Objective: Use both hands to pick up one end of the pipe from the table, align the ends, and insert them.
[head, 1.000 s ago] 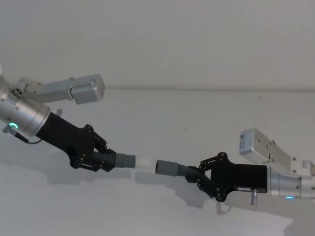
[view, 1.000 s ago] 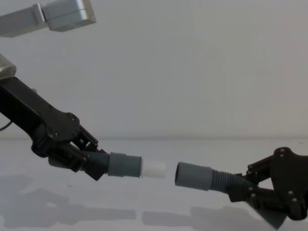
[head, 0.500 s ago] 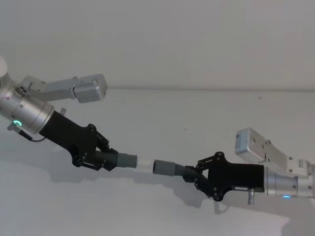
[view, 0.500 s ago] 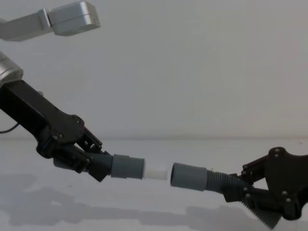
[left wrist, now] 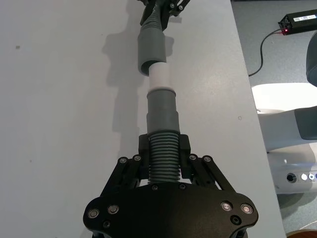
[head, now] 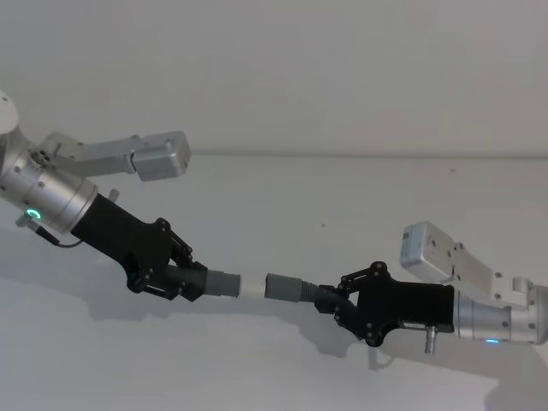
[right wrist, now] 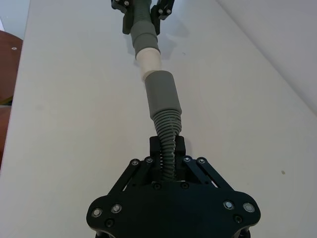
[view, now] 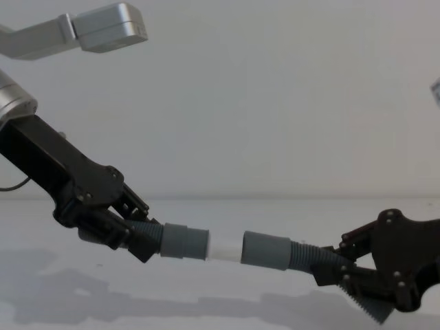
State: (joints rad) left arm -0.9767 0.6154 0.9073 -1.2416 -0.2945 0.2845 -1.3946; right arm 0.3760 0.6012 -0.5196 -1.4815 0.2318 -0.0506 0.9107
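Observation:
Both pipe pieces hang in line a little above the white table (head: 360,197). My left gripper (head: 175,278) is shut on the ribbed part of the straight piece (view: 184,242), also seen in the left wrist view (left wrist: 162,111). Its white tip (view: 223,252) points right. My right gripper (head: 340,304) is shut on the ribbed hose of the other piece, whose grey socket cuff (view: 265,250) faces left. The white tip (left wrist: 159,77) sits at the socket's (left wrist: 151,49) mouth but off to one side, with most of the white still showing. In the right wrist view the socket (right wrist: 162,94) meets the tip (right wrist: 148,62).
The table's edge runs close beside the pipes in the left wrist view; beyond it lie a black power brick with a cable (left wrist: 302,20) and the white robot base (left wrist: 292,148). A brown object (right wrist: 7,74) stands past the table's other side.
The two grippers have drawn toward each other. The gap between the white tip and the socket has closed, and the tip now reaches the socket's mouth, off to one side.

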